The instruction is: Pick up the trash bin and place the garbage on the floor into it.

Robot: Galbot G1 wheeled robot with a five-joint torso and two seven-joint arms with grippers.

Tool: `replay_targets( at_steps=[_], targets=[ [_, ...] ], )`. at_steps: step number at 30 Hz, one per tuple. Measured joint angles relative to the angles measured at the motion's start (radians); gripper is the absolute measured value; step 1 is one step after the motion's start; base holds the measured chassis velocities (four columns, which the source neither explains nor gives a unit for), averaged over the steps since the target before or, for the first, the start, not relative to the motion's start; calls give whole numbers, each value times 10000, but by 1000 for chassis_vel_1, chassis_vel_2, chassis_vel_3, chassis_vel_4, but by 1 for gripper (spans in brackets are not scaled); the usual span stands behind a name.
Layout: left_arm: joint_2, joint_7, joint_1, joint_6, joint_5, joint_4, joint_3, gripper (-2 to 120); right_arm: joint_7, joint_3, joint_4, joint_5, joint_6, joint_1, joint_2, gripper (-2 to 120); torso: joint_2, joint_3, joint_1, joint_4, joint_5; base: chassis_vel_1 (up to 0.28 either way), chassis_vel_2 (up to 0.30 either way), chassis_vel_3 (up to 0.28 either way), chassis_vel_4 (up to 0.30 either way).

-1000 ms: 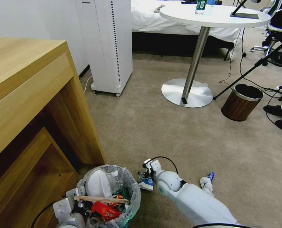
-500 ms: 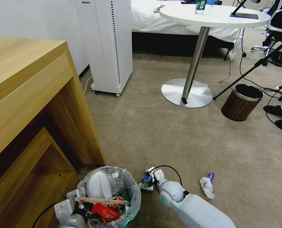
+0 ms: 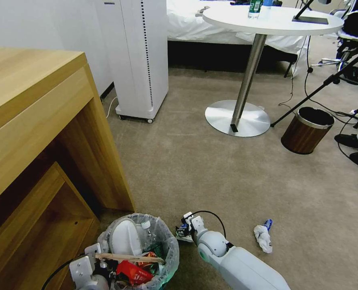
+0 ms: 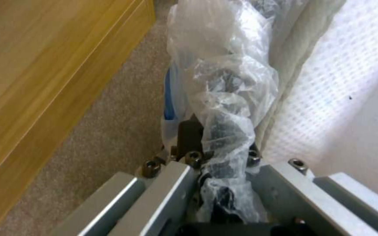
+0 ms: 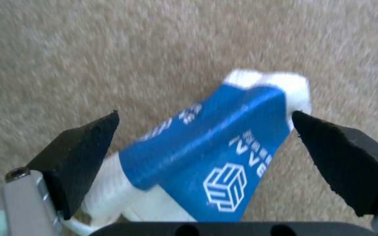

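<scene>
Beige carpet, the floor [image 3: 211, 173], is spread across the room, with a wooden cabinet [image 3: 38, 133] at one side and a white appliance [image 3: 140, 56] on wheels near a round white table [image 3: 267, 20] farther back.

Low on the floor, the right gripper [image 5: 204, 137] is held with its two black pads wide apart. Between those pads a blue-and-white carton [image 5: 211, 150] is seen lying on the carpet, squashed and not gripped; whether the pad nearer its white end touches it cannot be told. In the head view the carton [image 3: 183, 232] lies just ahead of the right gripper [image 3: 187, 226].

Beside that gripper, toward the cabinet, the trash bin [image 3: 140, 251] is found, lined with a crinkled clear bag and filled with a white slipper [image 3: 124, 237], a clear bottle [image 3: 147, 233], a wooden stick [image 3: 128, 257] laid across the top, and red wrappers [image 3: 132, 272]. The left gripper [image 3: 91, 257] is closed on the rim of the trash bin nearest the cabinet. In the left wrist view the crumpled bag [image 4: 224, 98] is seen pinched between the metal fingers [image 4: 171, 193], with blue plastic showing beneath it.

On the far side of the right arm from the bin, well apart from both grippers, a piece of crumpled white paper [image 3: 263, 237] is left on the carpet.
</scene>
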Motion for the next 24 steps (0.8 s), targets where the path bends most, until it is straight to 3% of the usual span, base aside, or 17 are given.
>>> replay_targets(
  at_steps=[13, 18, 24],
  targets=[
    [10, 12, 26, -29, 132, 46, 91, 0, 3, 180, -412, -86, 122, -107, 85, 100, 0, 0, 0, 0, 0, 0, 0, 0, 0],
    [56, 15, 29, -47, 140, 57, 101, 0, -40, 189, -574, -63, 154, -143, 173, 86, 0, 0, 0, 1, 0, 0, 0, 0, 0],
    [139, 20, 63, -79, 150, 63, 92, 0, -35, 241, -605, -57, 266, -145, 169, 61, 1, -1, 0, 0, 0, 0, 0, 0, 0]
  ],
)
